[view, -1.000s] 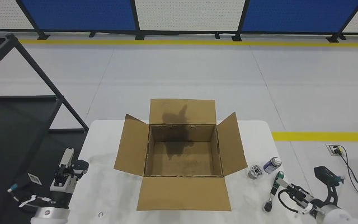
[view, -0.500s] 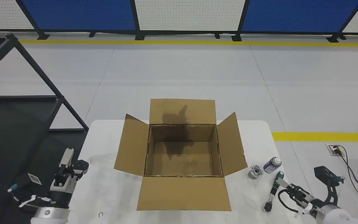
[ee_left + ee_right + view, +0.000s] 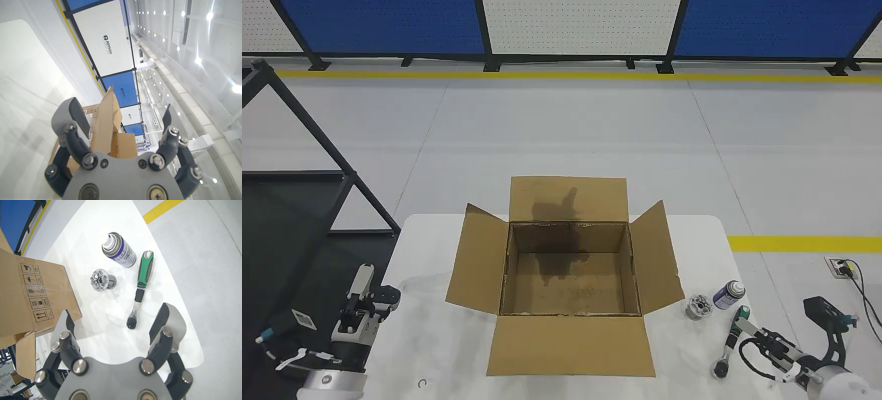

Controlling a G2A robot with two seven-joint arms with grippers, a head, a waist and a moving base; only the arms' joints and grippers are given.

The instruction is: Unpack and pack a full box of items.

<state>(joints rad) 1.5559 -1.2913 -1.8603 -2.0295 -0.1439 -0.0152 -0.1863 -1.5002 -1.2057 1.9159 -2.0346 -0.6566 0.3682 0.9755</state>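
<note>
Overhead, the box [image 3: 570,345] stands on the table [image 3: 422,330], flaps spread, its floor in sight. The right wrist view resolves the spray can [image 3: 119,250], metal hub [image 3: 102,280] and green-handled ratchet [image 3: 141,285] beside it. The left gripper [image 3: 121,106] and right gripper [image 3: 116,313] gape wide, holding nothing.

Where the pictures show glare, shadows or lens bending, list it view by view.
Left wrist view: ceiling lamps flare brightly. Right wrist view: the table edge curves; the ratchet and metal part cast faint soft shadows. Top view: no glare on the box flaps.
</note>
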